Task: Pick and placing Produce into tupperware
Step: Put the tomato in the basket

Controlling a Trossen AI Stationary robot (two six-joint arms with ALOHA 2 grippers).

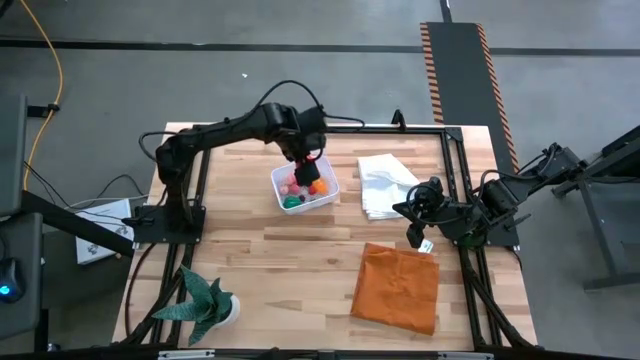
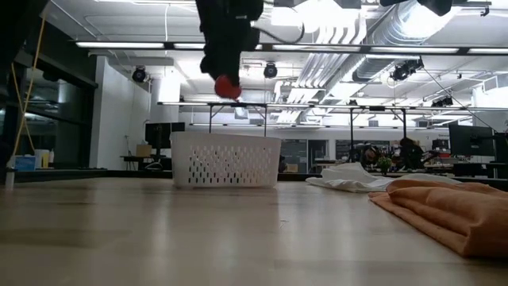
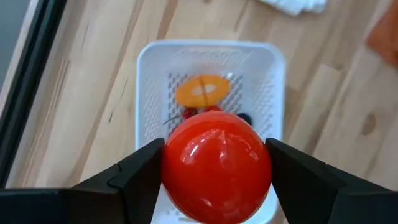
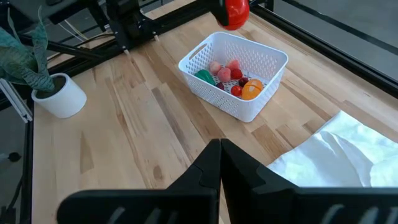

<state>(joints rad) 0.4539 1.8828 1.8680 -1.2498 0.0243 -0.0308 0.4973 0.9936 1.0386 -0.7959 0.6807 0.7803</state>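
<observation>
The white mesh tub (image 1: 304, 188) stands on the table at the far middle, holding several small toy fruits: pink, red, an orange one (image 4: 251, 90) and a green one (image 4: 204, 76). My left gripper (image 1: 306, 160) hangs above the tub, shut on a red ball (image 3: 216, 166), which also shows in the low view (image 2: 227, 86) and the right wrist view (image 4: 236, 14). My right gripper (image 1: 415, 238) rests shut and empty at the right, near the white cloth. My left gripper pinches the red ball's two opposite sides (image 3: 171, 168) between its two fingers (image 3: 134, 177). The fingers come from above, pointing down. The ball is lifted clear, well above the tub's rim (image 2: 226, 137).
A white cloth (image 1: 385, 187) lies right of the tub, an orange cloth (image 1: 397, 288) at the near right. A green potted plant (image 1: 206, 305) stands at the near left. Bare wood lies between the tub and the near edge.
</observation>
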